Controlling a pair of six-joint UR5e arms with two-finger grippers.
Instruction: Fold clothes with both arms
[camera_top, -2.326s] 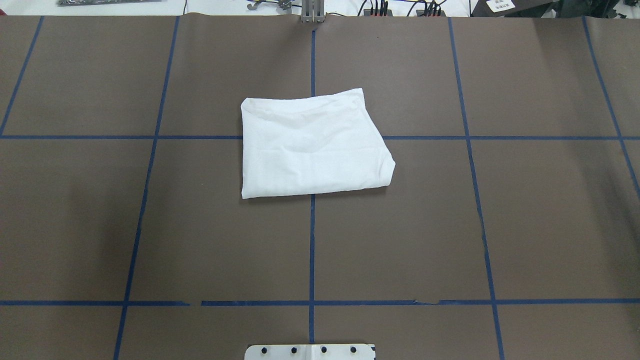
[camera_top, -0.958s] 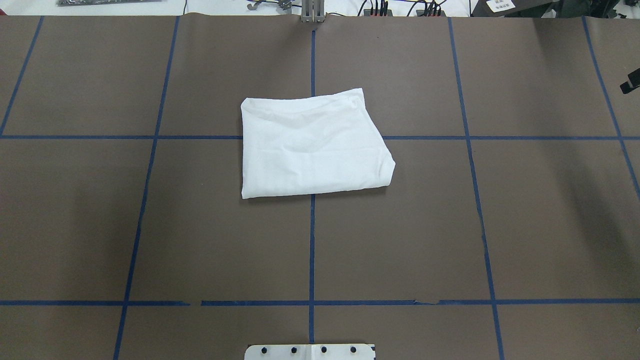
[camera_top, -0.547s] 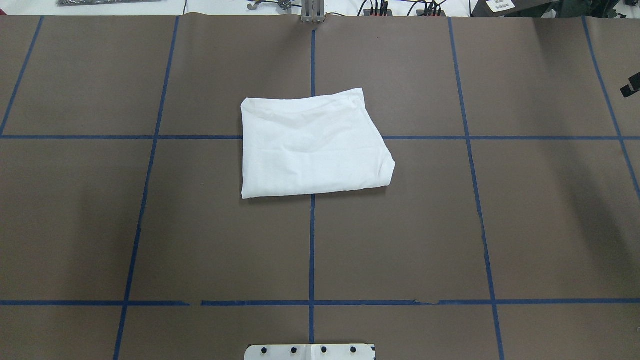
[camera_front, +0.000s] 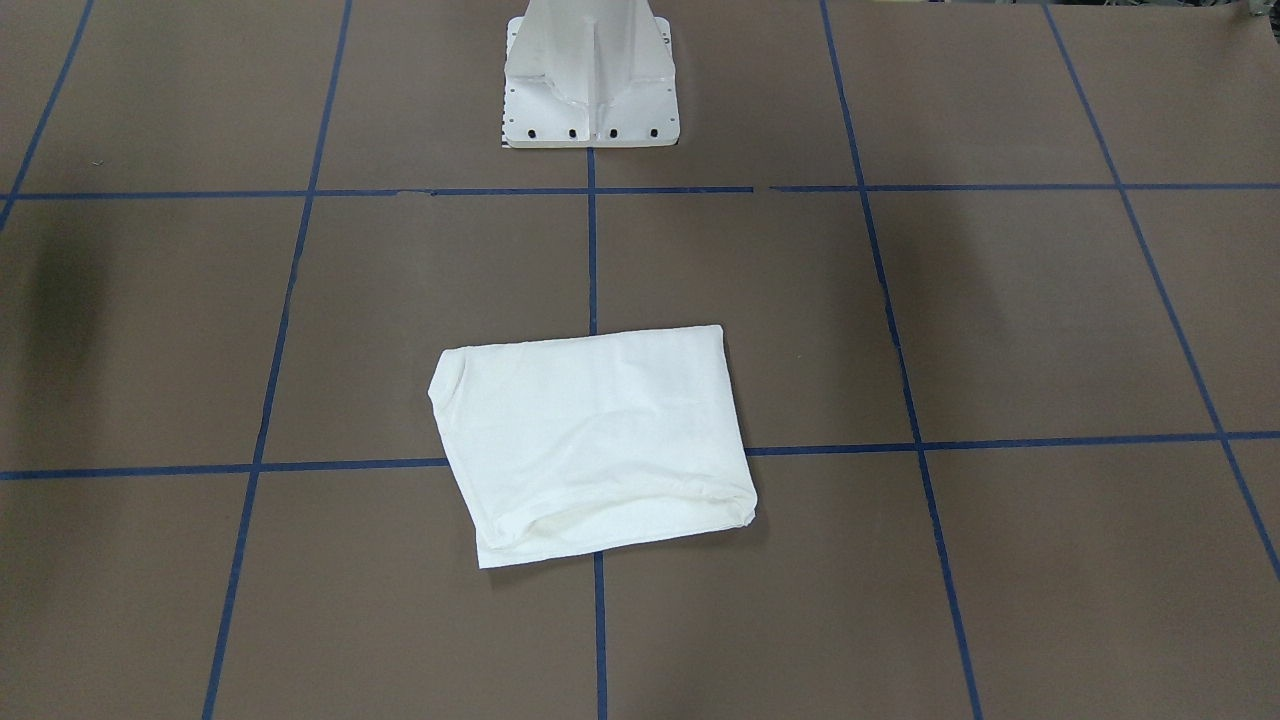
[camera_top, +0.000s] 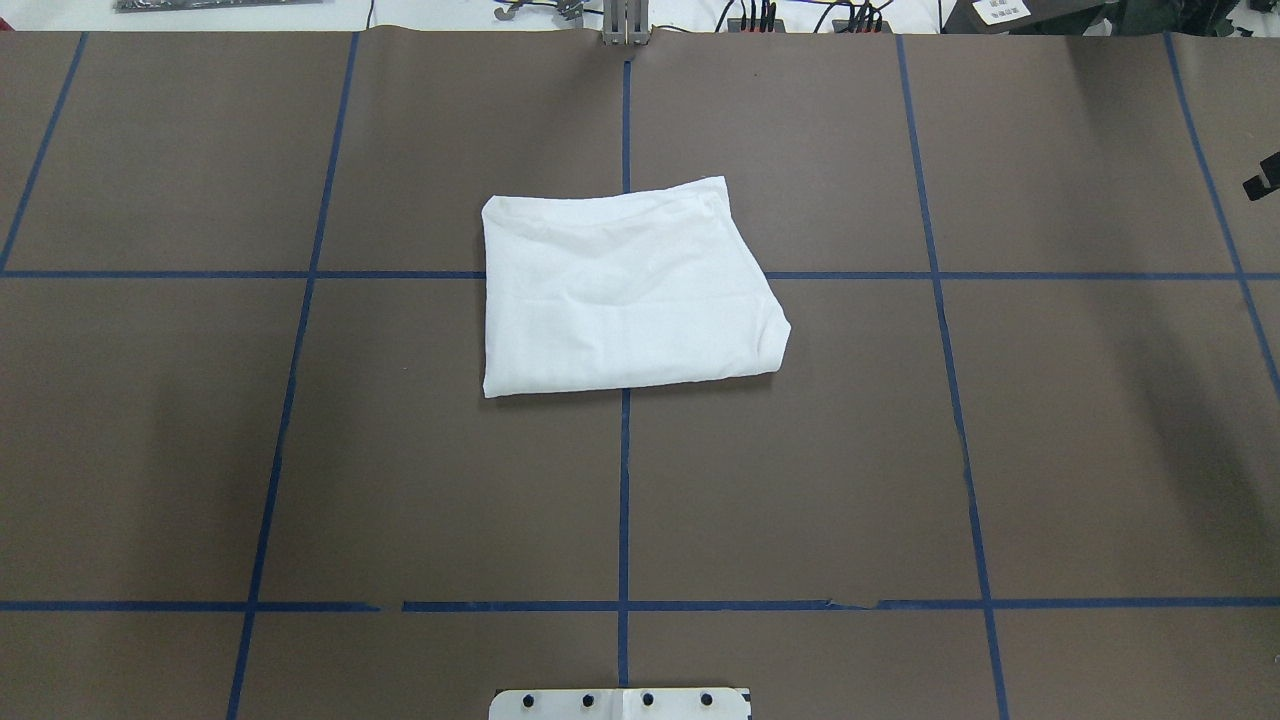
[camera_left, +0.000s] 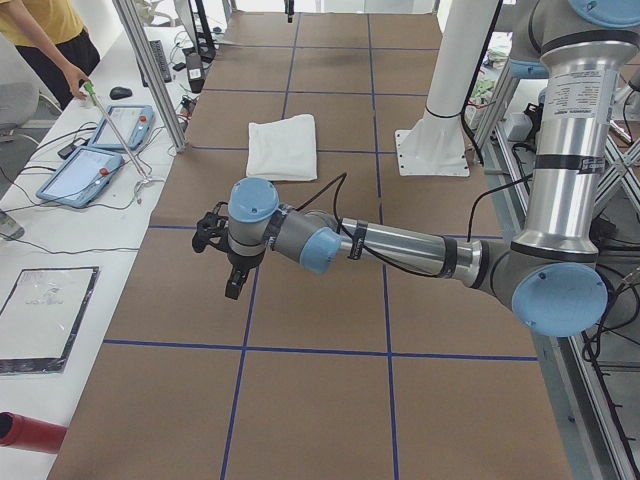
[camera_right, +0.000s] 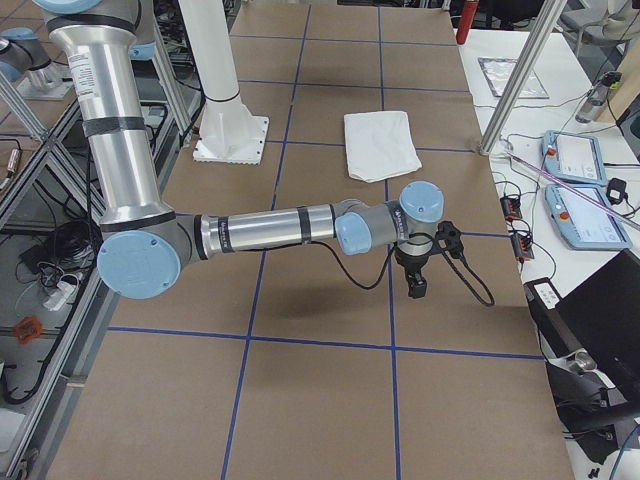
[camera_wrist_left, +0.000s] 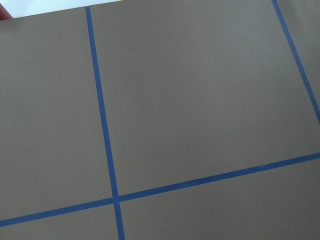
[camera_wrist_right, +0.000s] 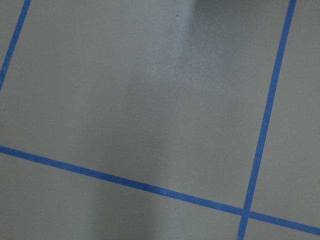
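- Overhead exterior shows the white T-shirt (camera_top: 625, 290) as a compact, roughly rectangular packet near the middle of the table (camera_top: 300, 480). It lies across a crossing of the blue tape lines (camera_top: 623, 480). No sleeve or collar sticks out, and no print shows.
- I judge the folding done, or very nearly. The layers are stacked, but one near corner on my right juts a little and the far edge has a soft rolled lip, so the packet is skewed. At most a tidy-up of that edge is left, or parking my arms.
- My left pincer (camera_left: 233, 288) hangs fingers-down over bare table, well apart from the shirt, toward the table's left end. No cloth is in it. From that side view alone I cannot tell whether its jaws are apart or together.
- My right pincer (camera_right: 415, 287) hangs likewise over bare table, well off to the shirt's right, with no cloth in it. Its jaws I cannot read either.
- Both wrist cameras see brown table cover and tape, the left one also a white surface and a bit of something red past the cover's edge.
- The shirt lies ahead of my pedestal base (camera_front: 590, 80), between my two pincers, a long move inward for either.
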